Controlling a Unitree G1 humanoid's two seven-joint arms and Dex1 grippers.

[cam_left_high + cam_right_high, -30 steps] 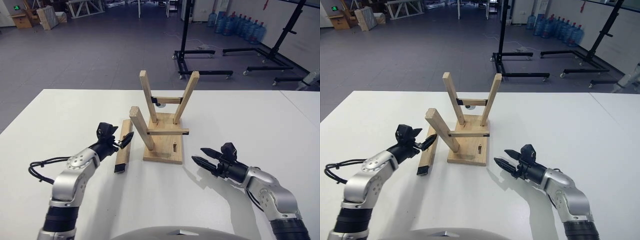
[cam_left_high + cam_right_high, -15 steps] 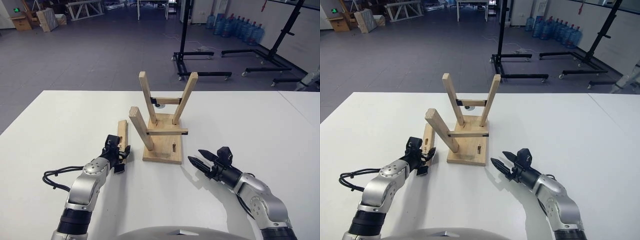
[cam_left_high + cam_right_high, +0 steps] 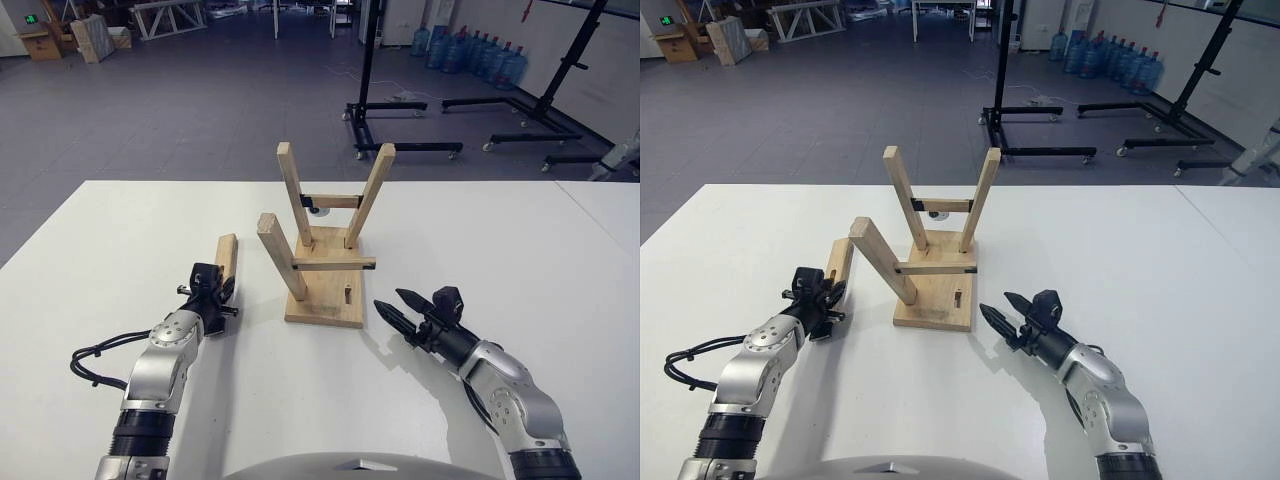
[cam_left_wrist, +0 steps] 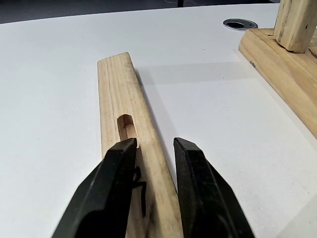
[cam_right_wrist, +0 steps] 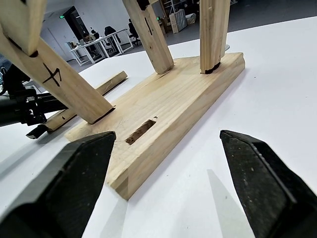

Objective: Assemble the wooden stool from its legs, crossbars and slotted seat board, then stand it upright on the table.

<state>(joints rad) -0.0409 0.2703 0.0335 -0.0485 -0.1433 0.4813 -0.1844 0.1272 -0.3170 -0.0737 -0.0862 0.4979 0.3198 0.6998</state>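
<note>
White counter [image 3: 120, 230] carries all the parts, and farthest to the left on it lies the left gripper [image 3: 208, 290], low against the surface with its arm stretched forward. Its fingers [image 4: 119, 163] stand narrowly apart and close on the near end of the loose leg [image 3: 226, 255] from both sides, with a gap to be seen between the right fingertip and the wood. The loose leg runs away from the gripper toward the far side of the counter; the left wrist view shows a short slot cut into its upper face just beyond the fingertips and some dark marking between them. Whether it rests flat on the counter or is slightly raised cannot be told. Just to the right, and not touching it, the seat board [image 3: 325, 300] lies flat on the counter with its underside up. Three legs stand in it, splayed outward: a near leg [image 3: 280, 255] at the left and two far legs [image 3: 297, 195] [image 3: 370, 195]. An upper crossbar [image 3: 335, 201] joins the two far legs, and a lower crossbar [image 3: 335, 264] reaches from the near leg toward the right. An empty slot [image 3: 348, 294] shows in the board at its near right corner. Farther right, the right gripper [image 3: 388, 298] hovers just beside that corner, its fingers [image 5: 74, 173] spread wide and holding nothing, pointed at the board
</note>
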